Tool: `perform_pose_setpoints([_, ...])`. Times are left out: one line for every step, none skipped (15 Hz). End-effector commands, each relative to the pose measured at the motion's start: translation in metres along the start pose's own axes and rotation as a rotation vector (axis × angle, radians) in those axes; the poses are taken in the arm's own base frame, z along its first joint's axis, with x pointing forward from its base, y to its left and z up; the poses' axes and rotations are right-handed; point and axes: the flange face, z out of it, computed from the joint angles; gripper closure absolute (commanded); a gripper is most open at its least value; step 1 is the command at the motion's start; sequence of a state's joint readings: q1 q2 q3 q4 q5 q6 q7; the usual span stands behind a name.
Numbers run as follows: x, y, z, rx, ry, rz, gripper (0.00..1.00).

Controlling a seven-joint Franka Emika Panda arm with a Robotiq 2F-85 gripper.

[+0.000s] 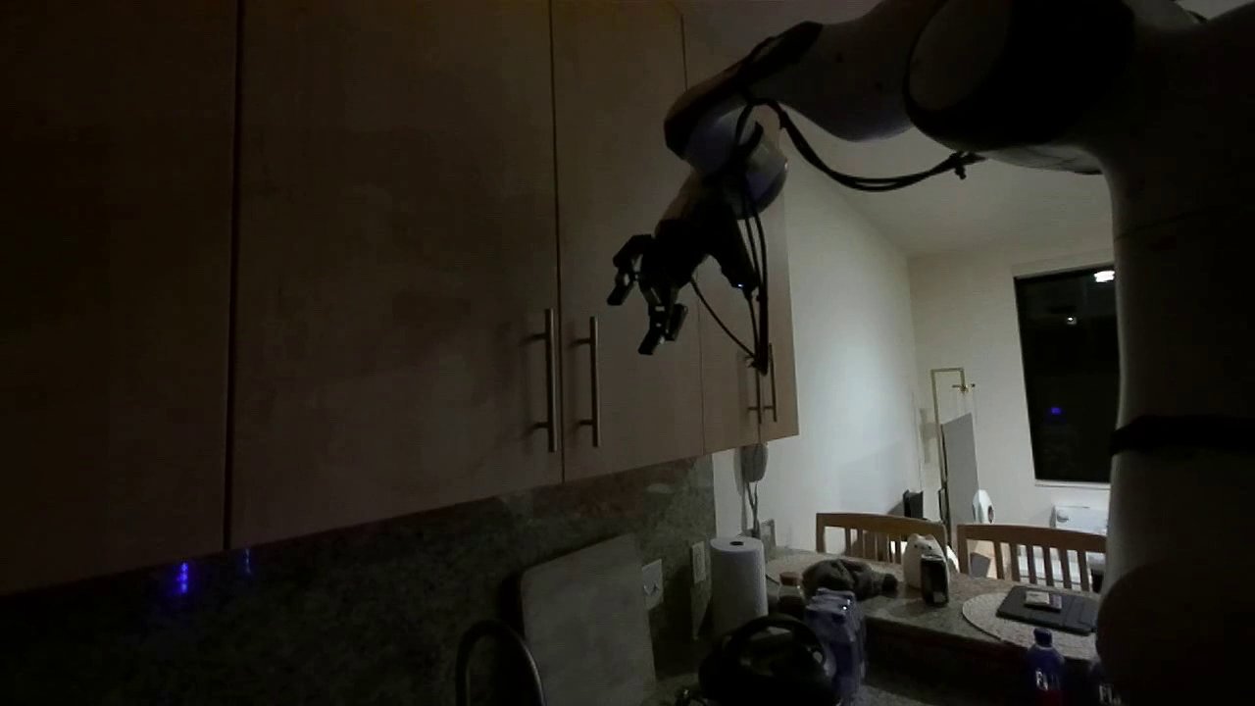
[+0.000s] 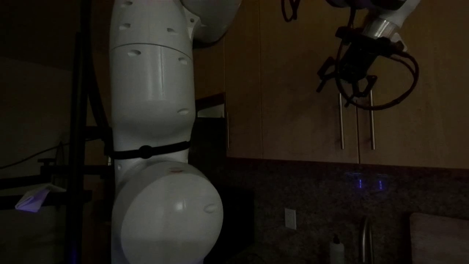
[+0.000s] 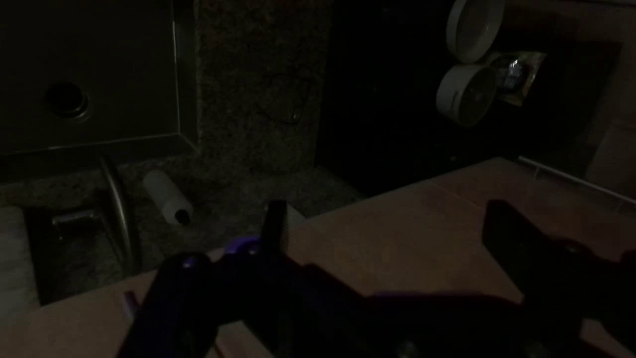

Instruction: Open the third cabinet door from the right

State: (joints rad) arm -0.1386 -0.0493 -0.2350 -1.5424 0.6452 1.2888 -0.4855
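Observation:
The third cabinet door from the right [image 1: 618,196] is flat, pale beige and shut; it also shows in an exterior view [image 2: 432,121]. Its slim vertical bar handle [image 1: 593,382] is near the lower left edge and shows there too [image 2: 372,121]. My gripper [image 1: 632,322] is open and empty, in front of the doors and apart from the handle. In an exterior view the gripper [image 2: 334,97] appears above and left of the handle, its cable looping across the handle tops. In the dark wrist view the open fingers [image 3: 386,204] frame beige door surface.
A wider matching door [image 1: 392,245] with a handle [image 1: 551,382] adjoins on the left. Below are a faucet [image 2: 366,238], a grey board [image 1: 588,618], a paper towel roll [image 1: 737,583] and a dark pot [image 1: 770,662]. A soap bottle [image 3: 168,198] stands by the sink.

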Motion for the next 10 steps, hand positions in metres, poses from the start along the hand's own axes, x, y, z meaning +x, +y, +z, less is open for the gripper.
perform_pose_setpoints([-0.02, 0.03, -0.04, 0.045, 0.197, 0.017, 0.0])
perform_pose_setpoints([-0.021, 0.037, -0.043, 0.048, 0.247, 0.001, 0.0])
perform_pose_setpoints([-0.021, 0.042, -0.043, 0.041, 0.285, -0.012, 0.0])
perform_pose_setpoints([-0.021, 0.043, -0.039, 0.024, 0.317, -0.038, 0.0])
perform_pose_setpoints([-0.02, 0.04, -0.032, 0.0, 0.331, -0.077, 0.0])
perform_pose_setpoints([-0.018, 0.035, -0.026, -0.039, 0.34, -0.118, 0.0])
perform_pose_setpoints([-0.013, 0.025, -0.026, -0.057, 0.345, -0.148, 0.0])
perform_pose_setpoints([-0.008, 0.043, -0.036, -0.02, 0.318, -0.079, 0.0])
perform_pose_setpoints([-0.005, 0.037, -0.031, -0.028, 0.325, -0.101, 0.0])
perform_pose_setpoints([-0.004, 0.03, -0.028, -0.03, 0.326, -0.113, 0.0])
